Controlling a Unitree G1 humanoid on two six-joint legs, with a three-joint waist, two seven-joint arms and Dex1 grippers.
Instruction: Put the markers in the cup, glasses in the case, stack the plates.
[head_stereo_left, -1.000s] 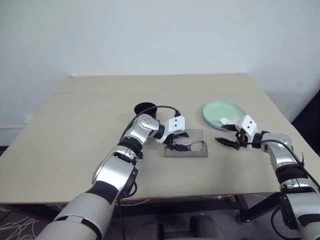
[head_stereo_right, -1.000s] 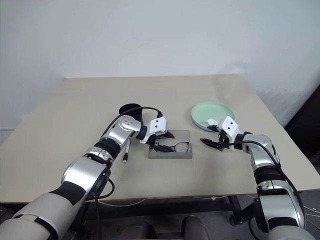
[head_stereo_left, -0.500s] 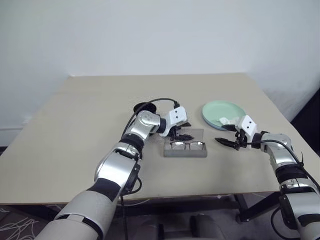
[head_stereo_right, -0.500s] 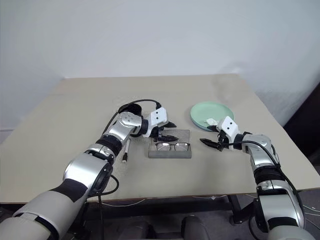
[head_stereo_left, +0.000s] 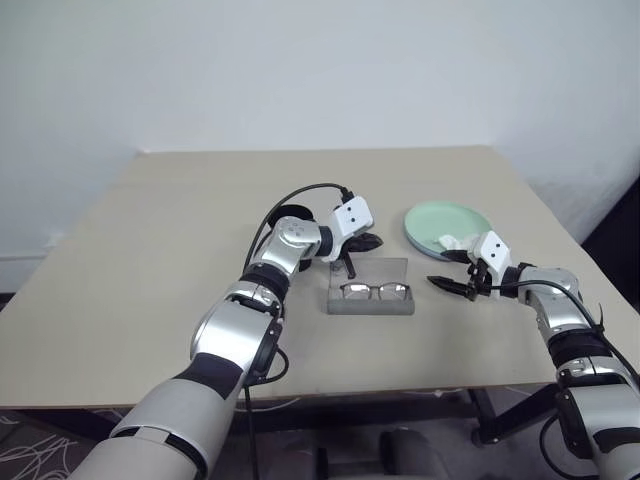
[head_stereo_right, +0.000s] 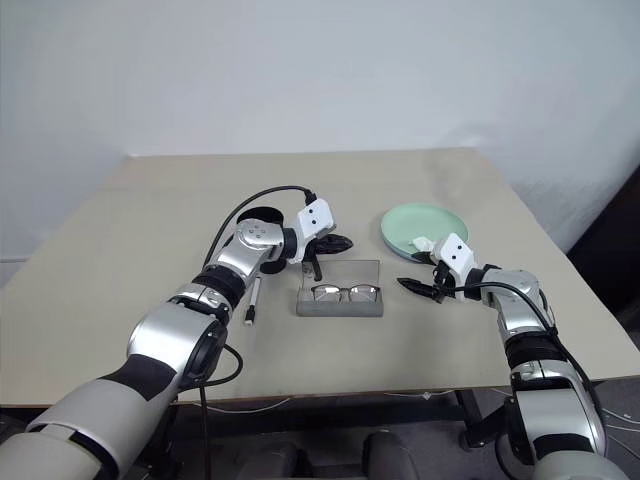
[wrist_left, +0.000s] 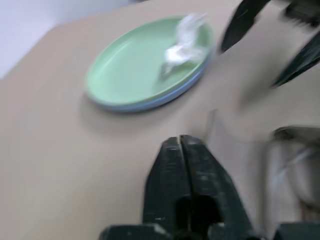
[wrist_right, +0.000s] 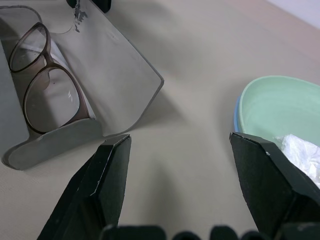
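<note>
The glasses lie in the open case near the table's centre. The stacked plates sit toward its right edge, tissue on top. A marker lies left of the case, the cup behind it.

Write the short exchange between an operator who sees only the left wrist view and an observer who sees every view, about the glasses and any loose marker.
Operator: Are the glasses in the case?
Observer: Yes. They lie inside the open case, lenses up, with the lid raised behind them.
Operator: Is any marker lying loose?
Observer: One lies flat on the table, just to the left of the case.
</note>
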